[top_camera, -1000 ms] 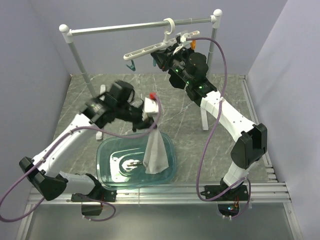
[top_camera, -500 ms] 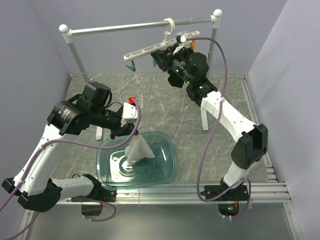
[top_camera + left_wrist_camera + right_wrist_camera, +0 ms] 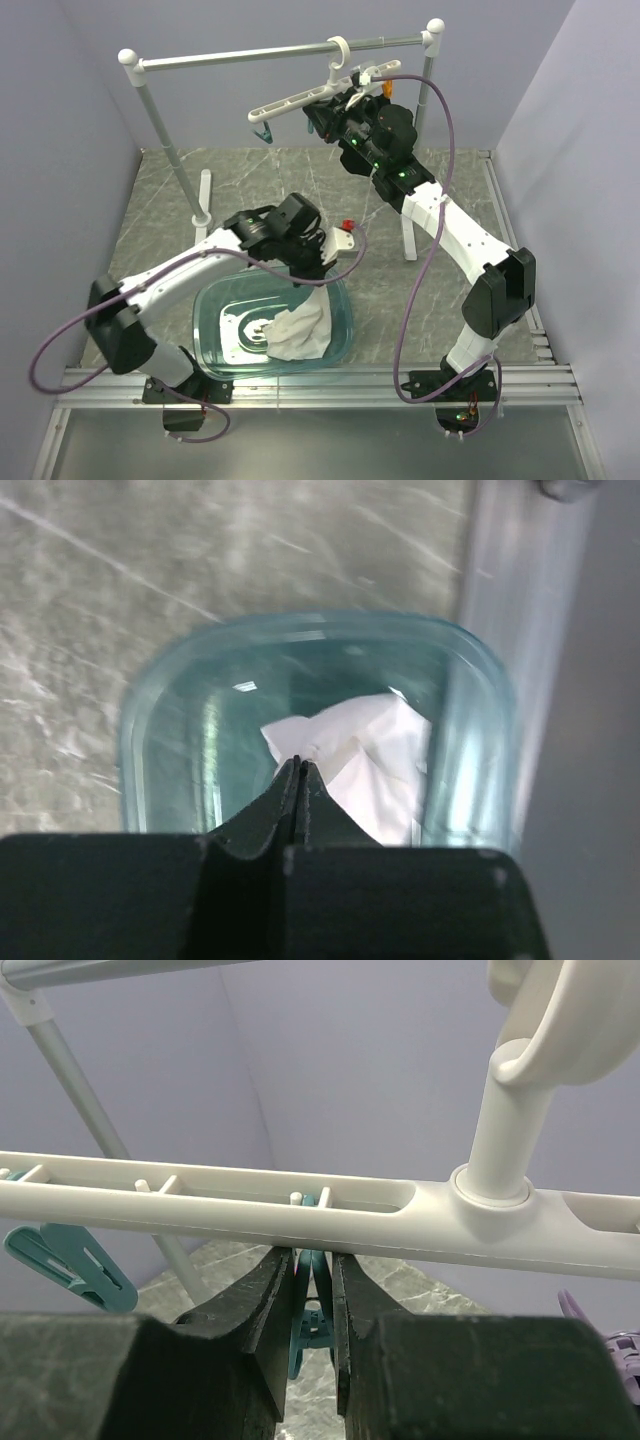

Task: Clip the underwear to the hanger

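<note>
The left arm folds at the elbow and reaches across the tub, wrist tipped steeply down. The left gripper has its fingers pressed together on a corner of the underwear, which appears pinched there. The rest of the cloth lies crumpled on the tub floor, toward the right side. The right arm stretches up and back to the hanger, which hangs by its hook from the rail. The right gripper sits just under the bar, left of the hook stem. Its fingers are narrowly parted and close around a teal peg.
</note>
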Motion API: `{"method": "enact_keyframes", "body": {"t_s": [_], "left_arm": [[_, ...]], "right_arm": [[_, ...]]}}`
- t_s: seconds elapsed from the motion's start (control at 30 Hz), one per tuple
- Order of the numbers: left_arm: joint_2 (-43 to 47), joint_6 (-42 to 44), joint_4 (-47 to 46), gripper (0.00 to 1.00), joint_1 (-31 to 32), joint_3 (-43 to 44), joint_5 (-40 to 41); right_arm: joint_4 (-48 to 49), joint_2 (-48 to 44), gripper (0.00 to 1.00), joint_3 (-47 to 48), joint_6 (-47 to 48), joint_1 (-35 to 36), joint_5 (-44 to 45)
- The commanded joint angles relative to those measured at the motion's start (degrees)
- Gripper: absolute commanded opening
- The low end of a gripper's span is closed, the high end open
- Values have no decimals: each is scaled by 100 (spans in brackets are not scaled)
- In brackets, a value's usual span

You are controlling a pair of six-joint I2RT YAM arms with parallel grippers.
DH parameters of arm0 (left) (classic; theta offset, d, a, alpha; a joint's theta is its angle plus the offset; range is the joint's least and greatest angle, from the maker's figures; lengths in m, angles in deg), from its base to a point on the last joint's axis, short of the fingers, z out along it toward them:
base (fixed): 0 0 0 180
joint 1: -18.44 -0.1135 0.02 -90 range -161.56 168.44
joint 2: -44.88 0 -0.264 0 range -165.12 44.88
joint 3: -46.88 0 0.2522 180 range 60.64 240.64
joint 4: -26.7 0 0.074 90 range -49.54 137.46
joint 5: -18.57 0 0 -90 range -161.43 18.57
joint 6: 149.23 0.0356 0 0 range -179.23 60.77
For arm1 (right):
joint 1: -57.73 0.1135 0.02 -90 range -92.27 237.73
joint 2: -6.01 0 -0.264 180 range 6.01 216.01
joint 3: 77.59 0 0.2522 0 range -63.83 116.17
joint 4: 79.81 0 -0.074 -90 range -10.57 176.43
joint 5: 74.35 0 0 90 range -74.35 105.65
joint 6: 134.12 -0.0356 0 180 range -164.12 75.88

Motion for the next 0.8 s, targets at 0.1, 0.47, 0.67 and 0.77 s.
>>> {"method": "enact_keyframes", "body": {"t_s": [0.1,0.47,0.67,0.77], "left_arm": [[-348,-488,-1466,10,-32,-170,835],[1831,628,-1008,70,-525,-2287,-527],[1571,471,-2045,68,-481,-3168,-361],[1148,94,-2448,67,-472,-3229,-203]], "right_arm": [[-150,-136,0,286,205,55,-94],[-36,-180,0,181,170,46,-191],[-9,-207,0,67,126,46,-191],[-27,-216,0,49,144,46,-191]]}}
